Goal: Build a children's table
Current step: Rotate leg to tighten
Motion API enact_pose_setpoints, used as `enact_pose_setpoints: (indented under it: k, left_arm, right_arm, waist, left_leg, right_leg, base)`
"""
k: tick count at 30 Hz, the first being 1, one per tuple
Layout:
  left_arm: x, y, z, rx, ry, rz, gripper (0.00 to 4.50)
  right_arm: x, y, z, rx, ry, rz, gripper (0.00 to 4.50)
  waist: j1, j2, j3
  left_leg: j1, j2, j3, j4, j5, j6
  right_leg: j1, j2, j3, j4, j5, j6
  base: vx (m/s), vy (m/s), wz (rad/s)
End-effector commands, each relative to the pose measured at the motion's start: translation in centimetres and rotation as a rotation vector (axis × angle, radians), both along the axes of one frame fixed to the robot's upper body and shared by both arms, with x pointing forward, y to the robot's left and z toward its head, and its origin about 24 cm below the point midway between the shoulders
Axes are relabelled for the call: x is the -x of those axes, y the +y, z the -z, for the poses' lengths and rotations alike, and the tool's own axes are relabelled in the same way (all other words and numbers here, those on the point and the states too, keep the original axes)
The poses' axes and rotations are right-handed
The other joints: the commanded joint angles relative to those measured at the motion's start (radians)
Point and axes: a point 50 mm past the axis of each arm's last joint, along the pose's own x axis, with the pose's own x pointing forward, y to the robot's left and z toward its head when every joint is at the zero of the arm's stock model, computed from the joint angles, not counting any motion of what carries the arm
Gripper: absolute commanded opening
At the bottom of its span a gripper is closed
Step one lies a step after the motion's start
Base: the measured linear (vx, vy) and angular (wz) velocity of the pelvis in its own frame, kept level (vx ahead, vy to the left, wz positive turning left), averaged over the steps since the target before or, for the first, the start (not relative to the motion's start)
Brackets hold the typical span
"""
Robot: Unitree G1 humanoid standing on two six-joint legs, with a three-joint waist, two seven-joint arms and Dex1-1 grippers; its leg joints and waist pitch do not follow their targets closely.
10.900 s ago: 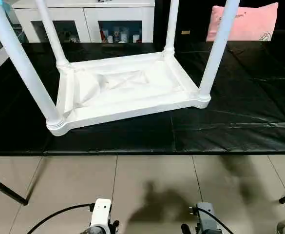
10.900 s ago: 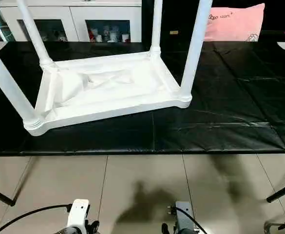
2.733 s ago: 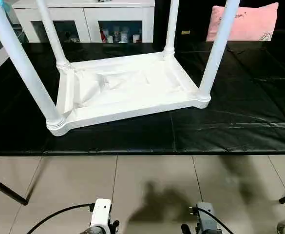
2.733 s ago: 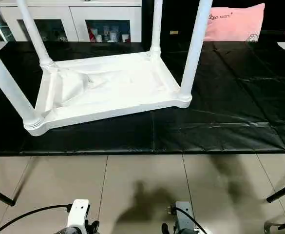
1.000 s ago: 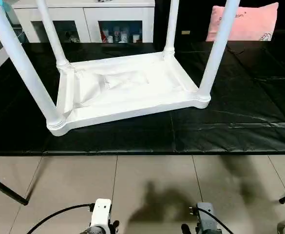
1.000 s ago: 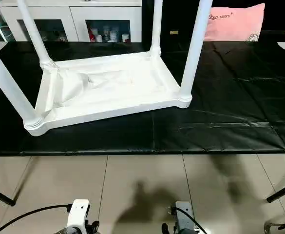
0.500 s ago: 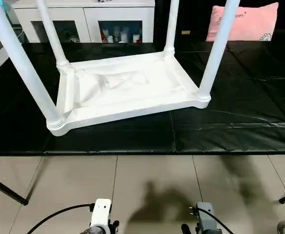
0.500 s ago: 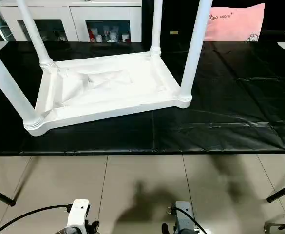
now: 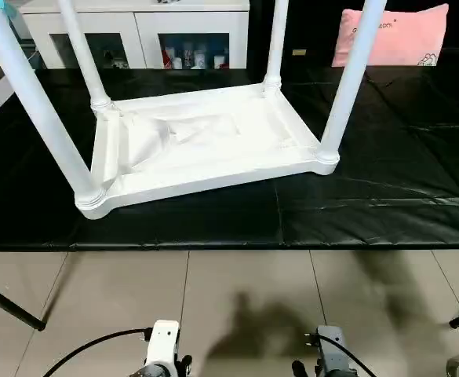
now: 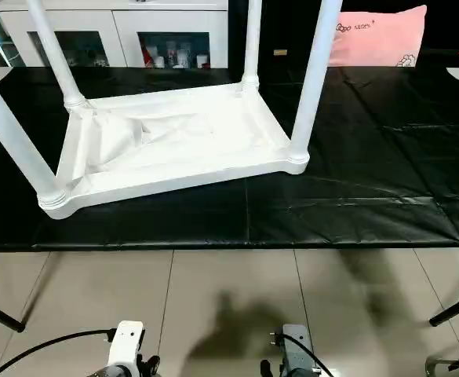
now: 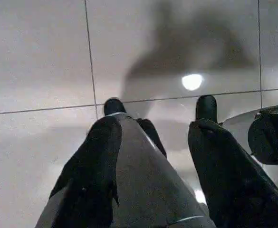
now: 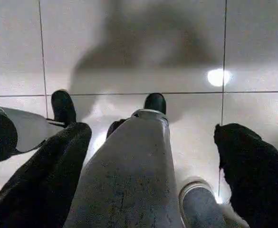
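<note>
**Table upside down on the mat, both grippers empty**

The white plastic rectangular tabletop (image 9: 202,145) lies inverted on the black mat (image 9: 386,196), four white tapered tube legs (image 9: 347,78) standing in its corner sockets. Left gripper (image 11: 153,137) and right gripper (image 12: 150,142) hang over the tiled floor (image 9: 237,306), fingers apart, holding nothing.

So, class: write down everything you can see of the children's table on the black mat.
The children's table is white, plastic-looking and lies upside down on the black mat. Its rectangular tabletop rests flat, recessed underside up, with a raised rim. Four tapered tube legs stand in round corner sockets and run out past the picture's top. Nothing but the mat touches it.
</note>
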Motion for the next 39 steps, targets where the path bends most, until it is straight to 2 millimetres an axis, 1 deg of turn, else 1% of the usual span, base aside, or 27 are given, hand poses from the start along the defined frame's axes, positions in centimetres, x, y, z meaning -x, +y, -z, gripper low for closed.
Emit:
enact_pose_setpoints:
  k: [1, 9, 28, 39]
  left_arm:
    - [0.16, 0.18, 0.07, -0.005, 0.012, -0.003, 2.6]
    - [0.16, 0.18, 0.07, -0.005, 0.012, -0.003, 2.6]
    - [0.16, 0.18, 0.07, -0.005, 0.012, -0.003, 2.6]
    - [0.16, 0.18, 0.07, -0.005, 0.012, -0.003, 2.6]
  right_arm:
    - [0.59, 0.03, 0.21, 0.003, 0.024, -0.008, 4.5]
    - [0.59, 0.03, 0.21, 0.003, 0.024, -0.008, 4.5]
    - [0.59, 0.03, 0.21, 0.003, 0.024, -0.008, 4.5]
    - [0.59, 0.03, 0.21, 0.003, 0.024, -0.008, 4.5]
  waist:
    - [-0.001, -0.004, -0.032]
    - [-0.001, -0.003, -0.031]
    - [-0.001, -0.004, -0.032]
    - [0.0, -0.004, -0.032]
  left_leg:
    - [0.018, 0.096, -0.042, -0.091, -0.318, 0.034]
    - [0.019, 0.097, -0.042, -0.093, -0.326, 0.03]
    - [0.018, 0.097, -0.042, -0.091, -0.312, 0.037]
    - [0.018, 0.097, -0.042, -0.091, -0.32, 0.033]
  right_leg:
    - [0.021, -0.099, 0.05, -0.081, -0.174, -0.255]
    - [0.02, -0.098, 0.049, -0.082, -0.186, -0.253]
    - [0.021, -0.099, 0.049, -0.081, -0.169, -0.257]
    - [0.021, -0.1, 0.05, -0.083, -0.184, -0.253]
  base:
    - [0.0, 0.0, 0.0]
    - [0.0, 0.0, 0.0]
    - [0.0, 0.0, 0.0]
    - [0.0, 0.0, 0.0]
